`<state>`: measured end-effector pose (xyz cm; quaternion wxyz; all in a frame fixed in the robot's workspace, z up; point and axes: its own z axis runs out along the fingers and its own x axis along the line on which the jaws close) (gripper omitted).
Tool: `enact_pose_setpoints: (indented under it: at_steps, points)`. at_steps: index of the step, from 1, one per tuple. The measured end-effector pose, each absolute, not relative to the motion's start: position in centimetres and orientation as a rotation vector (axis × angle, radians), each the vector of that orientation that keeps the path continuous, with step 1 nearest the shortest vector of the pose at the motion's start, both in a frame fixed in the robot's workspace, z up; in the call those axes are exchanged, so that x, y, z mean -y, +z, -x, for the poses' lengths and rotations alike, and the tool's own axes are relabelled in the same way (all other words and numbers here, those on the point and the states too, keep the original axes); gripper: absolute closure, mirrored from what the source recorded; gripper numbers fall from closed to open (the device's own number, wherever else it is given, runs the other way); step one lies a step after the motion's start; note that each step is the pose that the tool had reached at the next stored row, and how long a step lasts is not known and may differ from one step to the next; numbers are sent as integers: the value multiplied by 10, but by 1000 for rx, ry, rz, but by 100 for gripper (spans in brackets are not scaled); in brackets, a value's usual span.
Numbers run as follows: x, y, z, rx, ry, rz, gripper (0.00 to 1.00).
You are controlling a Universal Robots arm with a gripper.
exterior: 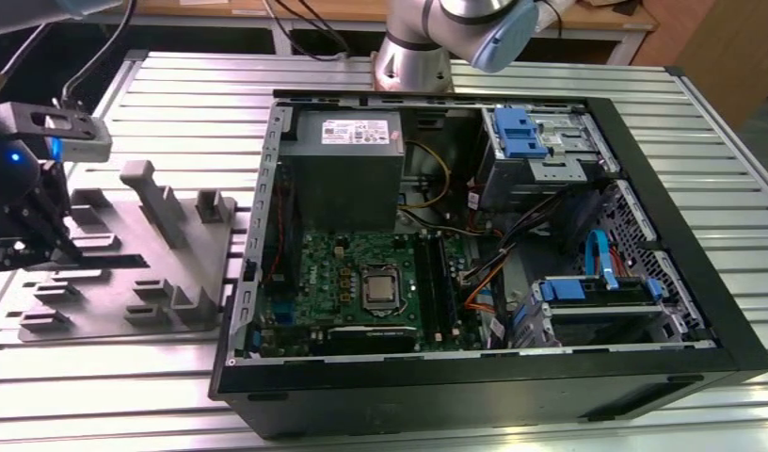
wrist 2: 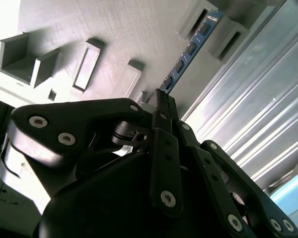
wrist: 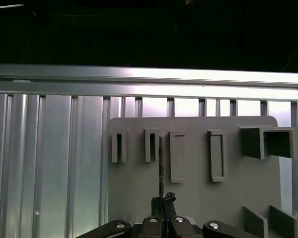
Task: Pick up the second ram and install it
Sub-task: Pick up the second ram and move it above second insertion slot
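Grip detail: at the exterior view's left we are seeing the black gripper [wrist 2: 161, 99] clamping the long thin blue circuit-board second ram [wrist 2: 190, 50] over the grey slotted holder [exterior: 170, 268].

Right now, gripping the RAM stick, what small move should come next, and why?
Probably a short straight lift. In the second wrist view the gripper looks shut on one end of the RAM stick, whose far end lies between two blocks of the grey holder tray; swinging sideways toward the open computer case could snag it.
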<state>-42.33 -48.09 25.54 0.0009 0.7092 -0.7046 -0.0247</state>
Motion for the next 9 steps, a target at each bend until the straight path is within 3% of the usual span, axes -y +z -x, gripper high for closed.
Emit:
enact_pose_setpoints:
  at_steps: [9]
  points:
    - [478, 281, 423, 2209, -70, -2224, 89]
